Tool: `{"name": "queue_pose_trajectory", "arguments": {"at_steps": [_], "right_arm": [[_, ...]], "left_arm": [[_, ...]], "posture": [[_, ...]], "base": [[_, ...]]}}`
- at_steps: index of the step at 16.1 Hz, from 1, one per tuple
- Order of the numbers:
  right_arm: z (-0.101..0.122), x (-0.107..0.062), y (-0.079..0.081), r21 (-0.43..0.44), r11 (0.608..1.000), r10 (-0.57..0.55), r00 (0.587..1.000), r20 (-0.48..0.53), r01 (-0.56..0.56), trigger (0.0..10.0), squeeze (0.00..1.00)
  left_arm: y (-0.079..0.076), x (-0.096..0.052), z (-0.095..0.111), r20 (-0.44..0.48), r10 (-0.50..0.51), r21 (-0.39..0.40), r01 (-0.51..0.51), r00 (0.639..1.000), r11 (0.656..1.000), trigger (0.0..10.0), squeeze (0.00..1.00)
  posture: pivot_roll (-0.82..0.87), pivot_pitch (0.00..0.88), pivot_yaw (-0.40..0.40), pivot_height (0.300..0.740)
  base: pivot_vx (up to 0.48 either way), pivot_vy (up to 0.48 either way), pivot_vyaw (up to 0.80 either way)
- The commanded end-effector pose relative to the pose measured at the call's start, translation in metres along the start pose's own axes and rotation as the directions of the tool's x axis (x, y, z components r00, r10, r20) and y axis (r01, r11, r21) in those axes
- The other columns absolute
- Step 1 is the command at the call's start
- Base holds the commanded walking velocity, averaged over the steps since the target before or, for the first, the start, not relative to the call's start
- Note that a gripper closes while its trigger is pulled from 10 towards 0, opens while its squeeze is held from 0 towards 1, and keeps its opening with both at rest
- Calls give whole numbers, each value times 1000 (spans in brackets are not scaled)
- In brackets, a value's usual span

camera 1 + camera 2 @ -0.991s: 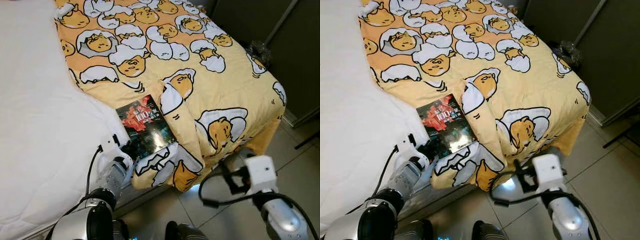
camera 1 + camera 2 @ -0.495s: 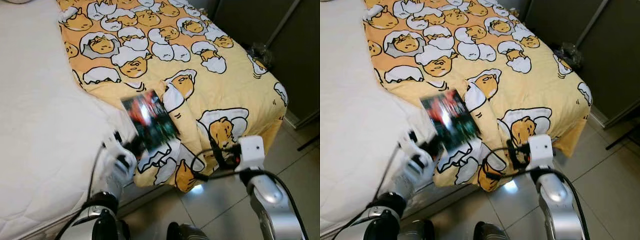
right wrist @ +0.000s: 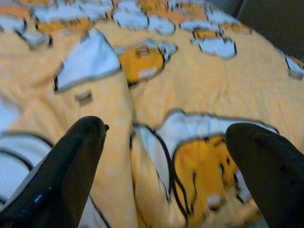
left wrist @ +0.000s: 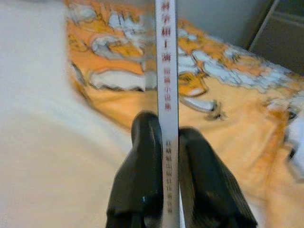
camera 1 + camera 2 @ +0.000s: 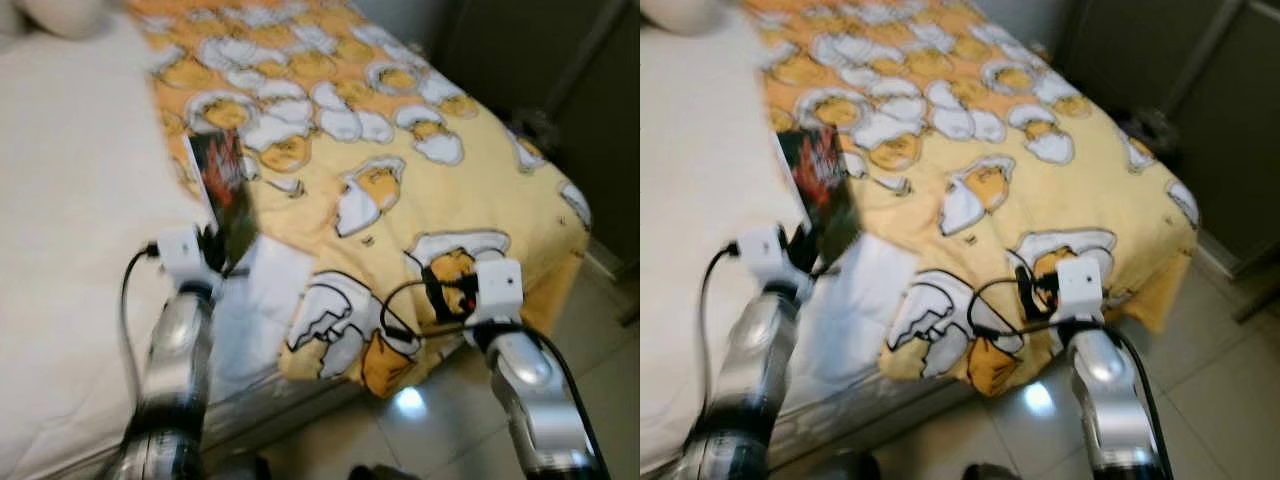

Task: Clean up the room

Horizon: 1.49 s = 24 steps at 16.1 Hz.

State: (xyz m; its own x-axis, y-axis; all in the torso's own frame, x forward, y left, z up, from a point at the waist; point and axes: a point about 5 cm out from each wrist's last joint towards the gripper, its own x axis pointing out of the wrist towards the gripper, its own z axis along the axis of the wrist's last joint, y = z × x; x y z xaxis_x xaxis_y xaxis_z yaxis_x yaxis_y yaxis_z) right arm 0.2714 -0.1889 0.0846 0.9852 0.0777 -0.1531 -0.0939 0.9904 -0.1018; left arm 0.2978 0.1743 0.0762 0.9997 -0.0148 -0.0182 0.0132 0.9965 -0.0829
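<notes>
Bed point(image 5: 70, 240) w/ white sheet, bare on robot's left side. Yellow-orange duvet point(image 5: 400, 160) w/ egg cartoon print lies over the right side & far end, its near corner hanging over bed edge toward tiled floor point(image 5: 420, 440). Pale pillow point(image 5: 55, 15) at far left corner.

The dark red-covered paperback book point(image 5: 222, 190) now stands lifted off the yellow egg-print quilt point(image 5: 400, 150), toward ten o'clock. The left gripper point(image 4: 166, 142) pinches its spine. The right gripper point(image 3: 161, 156) hovers over the quilt's edge, fingers spread.
</notes>
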Motion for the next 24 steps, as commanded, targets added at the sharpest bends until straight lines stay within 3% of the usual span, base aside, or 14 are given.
{"name": "queue_pose_trajectory", "arguments": {"at_steps": [1, 5, 7, 10, 11, 15, 19, 20, 23, 24], "right_arm": [[3, 5, -18, 40, 996, -85, 996, 30, 84, 10000, 0], [11, 20, -12, 53, 996, -74, 995, 70, 70, 10000, 0], [14, 30, -5, 63, 997, -56, 995, 86, 50, 10000, 71], [16, 36, 1, 76, 997, -42, 994, 101, 34, 10000, 118], [14, 38, 8, 87, 996, -28, 994, 102, 19, 10000, 208], [13, 41, 18, 100, 995, -12, 994, 113, 0, 10000, 267], [6, 31, 19, 65, 997, 30, 994, 108, -38, 10000, 369], [6, 30, 21, 59, 997, 50, 993, 111, -57, 10000, 533], [4, 33, 28, 66, 995, 68, 992, 104, -75, 10000, 549], [4, 34, 31, 75, 994, 68, 992, 104, -75, 10000, 510]], "left_arm": [[-23, -7, 7, 13, -43, 85, 42, 999, 995, 0, 0], [-14, 0, 9, -10, 36, 144, -34, 999, 989, 0, 0], [-7, 6, 20, 11, 77, 185, -77, 997, 980, 0, 0], [-7, 13, 26, 22, 57, 212, -60, 998, 975, 0, 0], [-10, 19, 30, 22, 45, 233, -49, 999, 971, 10000, 0], [-18, 30, 42, 42, -7, 200, -2, 999, 980, 10000, 0], [-32, 24, 25, -14, 7, 97, -5, 1000, 995, 10000, 0], [-36, 24, 23, -18, 0, 82, 1, 1000, 997, 10000, 0], [-39, 28, 25, -20, -20, 105, 22, 1000, 994, 10000, 0], [-37, 29, 24, -35, -11, 116, 15, 999, 993, 10000, 0]], "posture": [[-24, 0, 6, 740], [6, 0, 8, 740], [27, 0, 1, 740], [51, 0, 4, 740], [69, 0, 14, 740], [59, 0, 22, 740], [13, 0, -1, 740], [12, 0, 4, 740], [20, 0, 16, 740], [20, 0, 26, 740]], "base": [[0, 0, 463], [0, 0, 459], [0, 0, 456], [0, 0, 454], [0, 0, 438], [60, 0, 436], [139, 425, 438], [0, 480, 0], [0, 480, 267], [0, 352, 400]]}}
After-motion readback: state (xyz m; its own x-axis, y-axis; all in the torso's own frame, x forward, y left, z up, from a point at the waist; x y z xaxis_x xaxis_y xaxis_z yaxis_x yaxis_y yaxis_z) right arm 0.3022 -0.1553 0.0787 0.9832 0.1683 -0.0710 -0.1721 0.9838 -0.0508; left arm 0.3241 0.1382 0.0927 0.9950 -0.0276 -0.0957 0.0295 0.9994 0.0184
